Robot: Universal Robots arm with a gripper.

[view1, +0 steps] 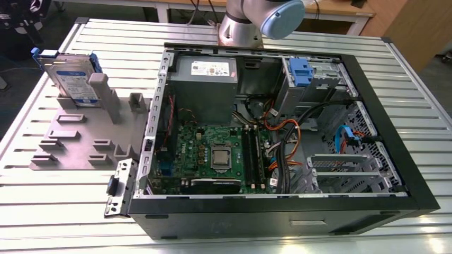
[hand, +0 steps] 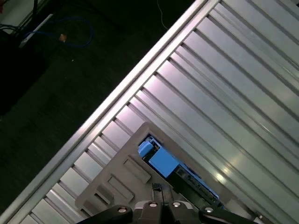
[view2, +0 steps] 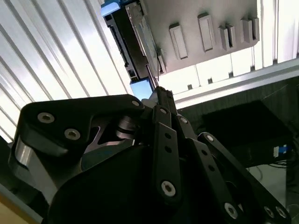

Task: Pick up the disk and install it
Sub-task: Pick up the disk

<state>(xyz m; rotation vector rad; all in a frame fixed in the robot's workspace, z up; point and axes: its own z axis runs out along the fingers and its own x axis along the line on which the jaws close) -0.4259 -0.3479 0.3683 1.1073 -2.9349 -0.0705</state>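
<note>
1. The claw (view2: 160,91) is closed: its black fingertips meet with nothing between them.
2. The disk (view2: 122,42) is the nearest thing to the claw. In both wrist views it appears just past the claw's tip and is not gripped.
3. The disk stands on edge in a slot of a grey holder plate (view1: 78,143). Its blue carrier frames it, and its labelled face shows in the exterior view.
4. The plate lies on the ribbed metal table (view1: 42,211), at the exterior view's left. The disk is at the plate's far end.
5. At the exterior view's right of the plate lies the open computer case (view1: 395,159).
6. In the case, the grey power supply (view1: 205,74) sits at the far side and the green motherboard (view1: 211,153) nearer.
7. The arm's base (view1: 240,26) stands at the table's far edge, behind the case.
</note>
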